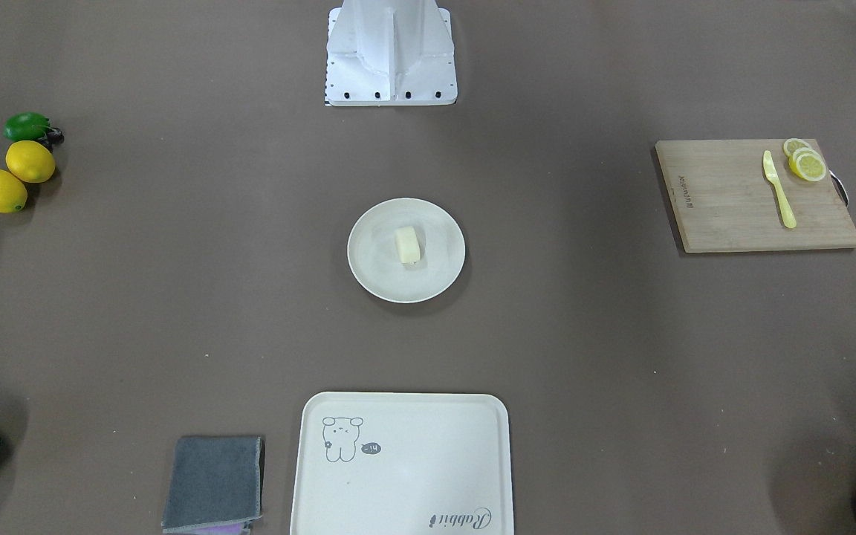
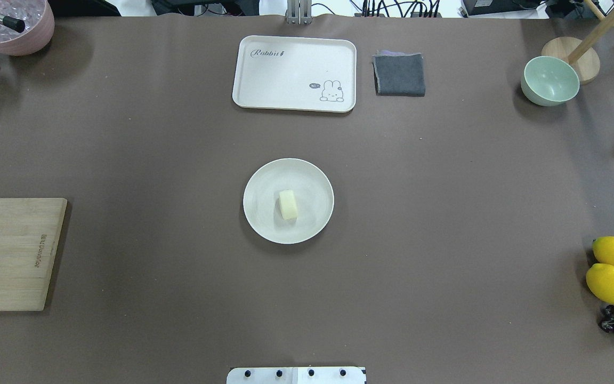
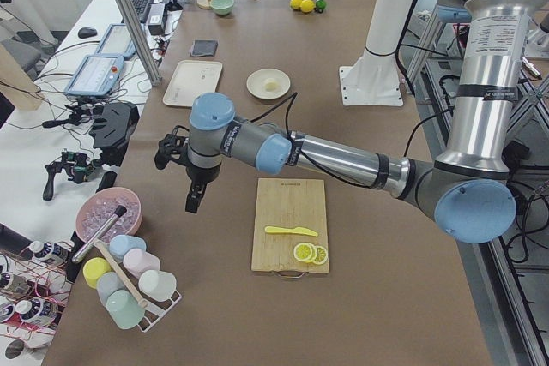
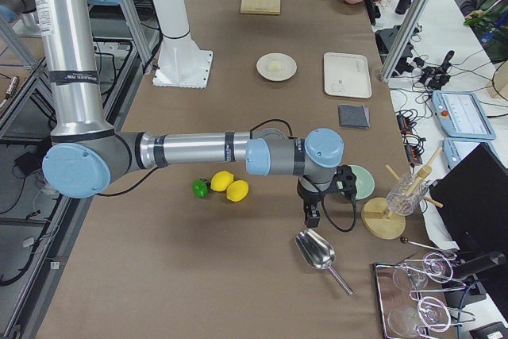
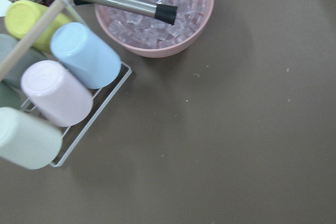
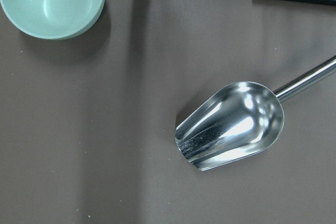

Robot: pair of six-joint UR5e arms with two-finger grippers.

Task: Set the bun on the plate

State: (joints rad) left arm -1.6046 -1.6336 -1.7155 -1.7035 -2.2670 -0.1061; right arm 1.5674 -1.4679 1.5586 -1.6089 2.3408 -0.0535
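Note:
The pale cream bun (image 2: 288,205) lies on its side in the middle of the round off-white plate (image 2: 264,202) at the table's centre, also seen in the front view as bun (image 1: 407,244) on plate (image 1: 376,260). No gripper touches it. My left gripper (image 3: 196,199) hangs over the table's left end near the pink bowl, far from the plate. My right gripper (image 4: 309,216) hangs at the right end above the metal scoop. Both show only in the side views, and they are open.
A cream tray (image 2: 293,73) and a grey cloth (image 2: 399,74) lie beyond the plate. A green bowl (image 2: 549,81), lemons (image 2: 608,282) and a scoop (image 6: 231,127) are at the right end. A cutting board (image 1: 755,195), an ice bowl (image 5: 157,14) and a cup rack (image 5: 58,87) are at the left.

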